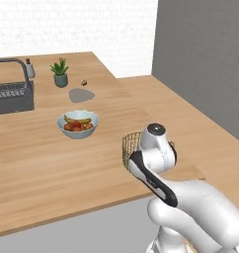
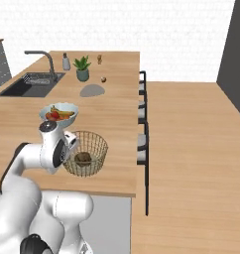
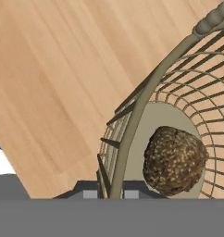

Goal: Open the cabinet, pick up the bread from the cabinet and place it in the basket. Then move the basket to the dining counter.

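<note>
Basket on dining counter, rim in the pinch.

The gripper (image 3: 109, 194) is clamping tight on the near rim of the basket (image 2: 87, 151), fingers straddling the wire so the whole bowl is travelling as one load. The bread (image 3: 174, 159) is sitting on the pale bottom inside, kept in by the mesh. The basket is resting near the dining counter (image 2: 117, 124) edge, just beside the fruit bowl (image 2: 59, 113).

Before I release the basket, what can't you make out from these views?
- Left base view: the arm hides most of the basket.
- Hand view: the basket is cut off at the right edge, hiding part of the rim.
- Right base view: the brown thing by the plant is too small to identify.
</note>
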You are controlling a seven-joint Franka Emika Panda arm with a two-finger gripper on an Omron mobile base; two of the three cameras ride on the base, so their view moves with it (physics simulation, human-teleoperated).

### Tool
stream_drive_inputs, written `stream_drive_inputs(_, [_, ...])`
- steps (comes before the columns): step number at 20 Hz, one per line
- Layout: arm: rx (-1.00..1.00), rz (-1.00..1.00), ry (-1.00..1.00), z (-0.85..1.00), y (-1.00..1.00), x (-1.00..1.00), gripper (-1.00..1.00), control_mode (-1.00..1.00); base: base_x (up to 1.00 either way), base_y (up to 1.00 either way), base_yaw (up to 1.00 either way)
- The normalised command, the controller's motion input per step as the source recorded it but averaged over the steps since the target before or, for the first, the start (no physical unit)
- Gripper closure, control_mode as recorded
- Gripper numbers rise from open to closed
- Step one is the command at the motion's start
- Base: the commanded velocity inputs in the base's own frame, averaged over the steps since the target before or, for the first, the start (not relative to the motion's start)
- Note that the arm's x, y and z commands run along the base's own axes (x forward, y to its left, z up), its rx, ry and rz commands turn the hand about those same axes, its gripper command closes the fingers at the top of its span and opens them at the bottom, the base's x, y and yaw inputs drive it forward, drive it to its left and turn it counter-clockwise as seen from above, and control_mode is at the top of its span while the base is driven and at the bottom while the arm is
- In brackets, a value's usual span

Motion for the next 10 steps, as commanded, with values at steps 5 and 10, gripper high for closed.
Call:
stream_drive_inputs(5, [0.0,0.04,0.02,-0.12,0.0,0.32,-1.0,-1.0,0.0,0.0,0.0])
stream_drive_inputs(10, [0.0,0.0,0.0,0.38,0.01,0.01,-1.0,-1.0,0.0,0.0,0.0])
